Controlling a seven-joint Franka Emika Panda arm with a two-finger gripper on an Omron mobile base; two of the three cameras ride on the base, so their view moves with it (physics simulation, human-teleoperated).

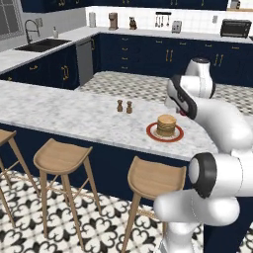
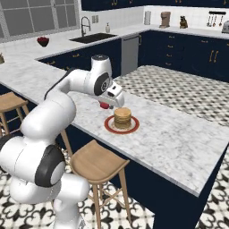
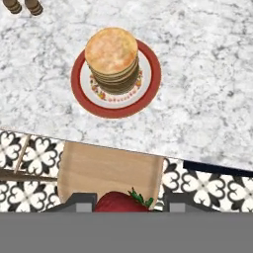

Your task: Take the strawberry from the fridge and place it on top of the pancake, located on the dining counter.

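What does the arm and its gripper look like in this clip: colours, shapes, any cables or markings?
A glossy white arm built of rounded, bulbous segments, with dark grey to black rings and caps at the joints. The hand is a white block with dark trim, ending in a two-finger gripper whose tips are small and dark grey. I see no loose cables, and no markings are legible.

Home kitchen: sink point(image 1: 42, 45); toaster oven point(image 1: 235, 28); probably coffee maker point(image 1: 113, 21); stools point(image 1: 60, 157).

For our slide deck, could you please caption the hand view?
Gripper holding strawberry above stool, pancake ahead on dining counter.
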